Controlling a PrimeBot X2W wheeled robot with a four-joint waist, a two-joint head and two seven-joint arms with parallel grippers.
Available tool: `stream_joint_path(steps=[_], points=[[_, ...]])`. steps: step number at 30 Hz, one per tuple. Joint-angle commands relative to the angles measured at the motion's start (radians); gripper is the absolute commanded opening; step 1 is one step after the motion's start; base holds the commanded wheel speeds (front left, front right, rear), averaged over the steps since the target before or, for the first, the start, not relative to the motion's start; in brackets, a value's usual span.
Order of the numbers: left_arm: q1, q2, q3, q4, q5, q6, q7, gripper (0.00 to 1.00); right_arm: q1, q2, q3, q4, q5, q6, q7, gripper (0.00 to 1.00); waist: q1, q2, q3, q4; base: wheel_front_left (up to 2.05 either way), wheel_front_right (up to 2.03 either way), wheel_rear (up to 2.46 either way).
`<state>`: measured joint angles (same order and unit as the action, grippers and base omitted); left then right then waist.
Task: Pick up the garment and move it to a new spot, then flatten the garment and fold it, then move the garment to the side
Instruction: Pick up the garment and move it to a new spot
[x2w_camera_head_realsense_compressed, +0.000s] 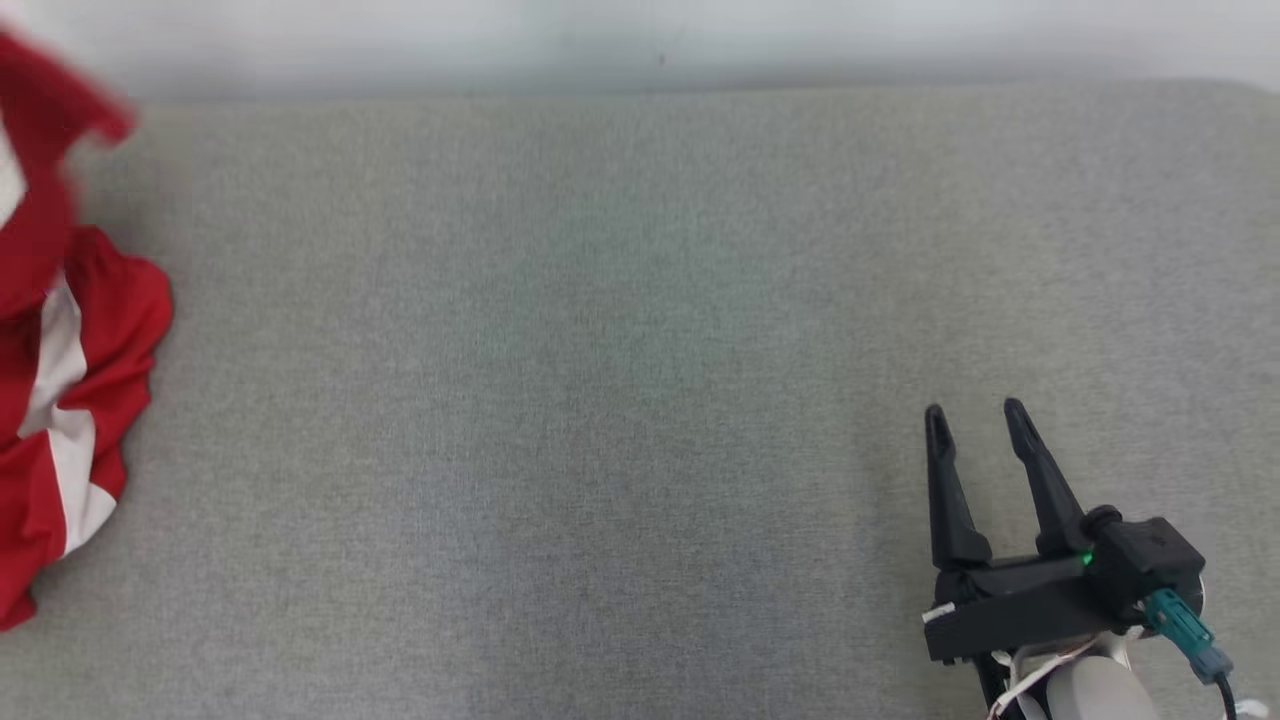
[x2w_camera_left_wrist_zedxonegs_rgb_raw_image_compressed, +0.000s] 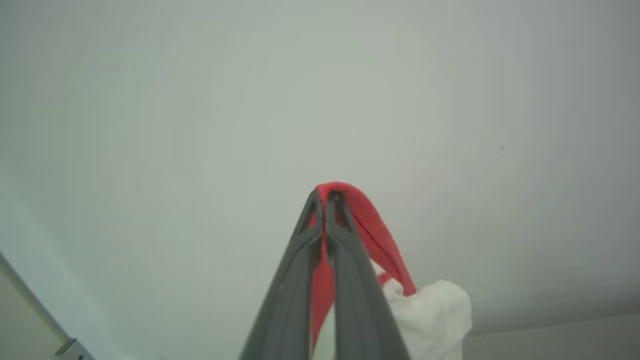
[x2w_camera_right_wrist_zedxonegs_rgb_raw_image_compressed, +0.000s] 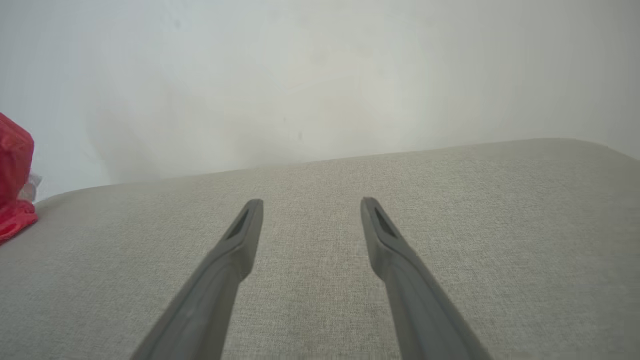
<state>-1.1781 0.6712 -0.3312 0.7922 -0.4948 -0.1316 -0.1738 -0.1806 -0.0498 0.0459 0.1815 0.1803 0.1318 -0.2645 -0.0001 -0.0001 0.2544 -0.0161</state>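
Right now the left tool (x2w_camera_left_wrist_zedxonegs_rgb_raw_image_compressed: 324, 196) is clamped shut on a red fold of the garment (x2w_camera_left_wrist_zedxonegs_rgb_raw_image_compressed: 372, 235). In the left wrist view the cloth loops over its tips and a white part is bunched below them. From the head view the red-and-white garment sits at the far left edge of the grey fabric-covered tabletop (x2w_camera_head_realsense_compressed: 640, 350), with its lower mass heaped on the surface. Its upper part is blurred there, so it is probably lifted, though I cannot tell how much hangs free. The right tool (x2w_camera_head_realsense_compressed: 975, 410) has its jaws apart with nothing between them, low over the tabletop at the lower right and well apart from the garment.

The step in hand looks like the pick-up and carry. To do it well, lift high enough that the hanging cloth clears the surface rather than dragging. Travel smoothly toward the bare middle, since the pinch is on a thin fold that could slip. Set it down where both tools can reach, with the right one ready to take a second edge for spreading.
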Motion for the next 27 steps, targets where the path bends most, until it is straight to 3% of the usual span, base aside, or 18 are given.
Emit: stream_joint_path(steps=[1,7,16,22,27], points=[[-0.024,-0.008,-0.010,-0.035,-0.011,0.003,0.007,0.00,0.013,0.000,-0.004,0.002,0.008,-0.002,-0.003,1.00,0.0001,0.0001,-0.032,-0.018,0.00,0.00,0.00],[-0.059,-0.049,-0.038,-0.204,-0.036,0.009,0.067,0.00,0.031,0.000,-0.008,0.005,0.029,-0.002,-0.003,1.00,0.0001,0.0001,-0.060,-0.090,0.00,0.00,0.00],[-0.017,-0.132,-0.076,-0.436,-0.059,0.065,0.150,0.00,0.045,0.000,-0.007,0.006,0.061,-0.002,-0.003,1.00,0.0001,0.0001,-0.066,-0.208,0.00,0.00,0.00],[0.054,-0.196,-0.105,-0.561,-0.091,0.113,0.189,0.00,0.059,0.000,-0.010,0.007,0.070,-0.002,-0.003,1.00,0.0001,0.0001,-0.054,-0.260,0.00,0.00,0.00],[0.192,-0.250,-0.118,-0.578,-0.135,0.147,0.165,0.00,0.055,0.000,-0.010,0.012,0.068,-0.002,-0.003,1.00,0.0001,0.0001,-0.051,-0.281,0.00,0.00,0.00]])
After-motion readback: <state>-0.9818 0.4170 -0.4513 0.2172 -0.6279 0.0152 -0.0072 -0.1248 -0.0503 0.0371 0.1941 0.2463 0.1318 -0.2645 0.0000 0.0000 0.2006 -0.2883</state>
